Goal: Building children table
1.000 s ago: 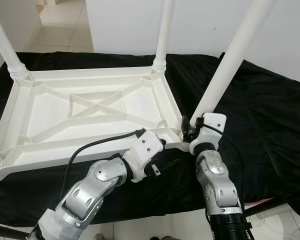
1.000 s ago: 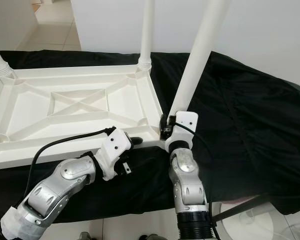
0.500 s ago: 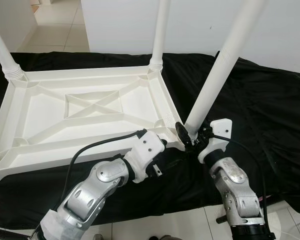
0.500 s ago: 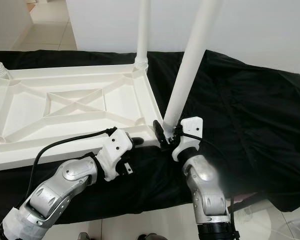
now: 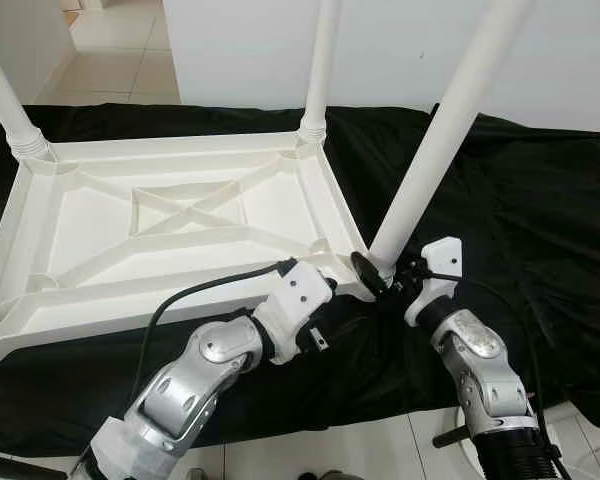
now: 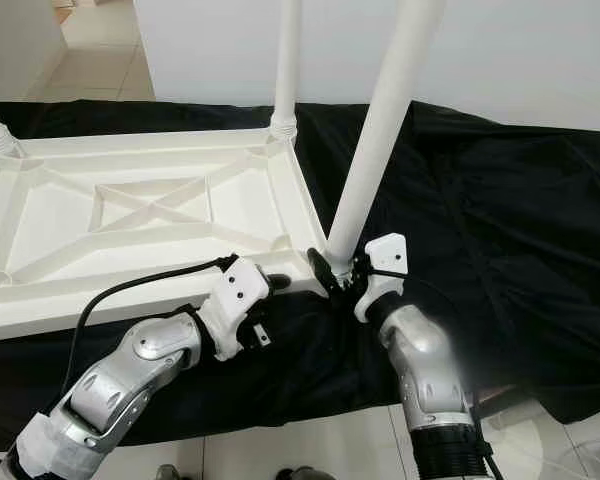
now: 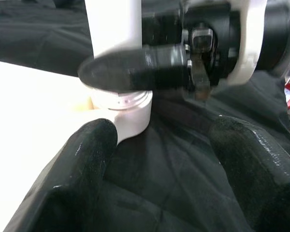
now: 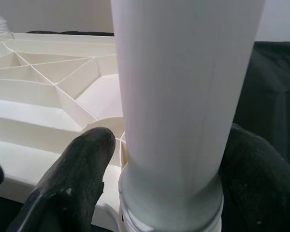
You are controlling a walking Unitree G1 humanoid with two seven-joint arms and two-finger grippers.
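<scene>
An upturned white plastic table top [image 5: 180, 235] lies on a black cloth, with white legs standing up at its corners. My right gripper [image 5: 375, 273] is at the foot of the near right leg [image 5: 435, 145], where the leg meets its corner socket. Its two black fingers [image 8: 82, 169] straddle the leg [image 8: 183, 96] and stand open around it. My left gripper [image 7: 159, 164] is open just in front of that same corner, low over the cloth, with nothing between its fingers. Its white wrist [image 5: 298, 300] sits below the table's near edge.
Two more legs rise at the far left [image 5: 8, 105] and far right [image 5: 320, 70] corners. The black cloth [image 5: 540, 220] spreads out to the right of the table. A white wall stands behind, with tiled floor [image 5: 120, 40] at the far left.
My right wrist has swung from upright under the leg to a tilt out to the right, its fingers still at the leg's foot. The left arm has barely shifted.
</scene>
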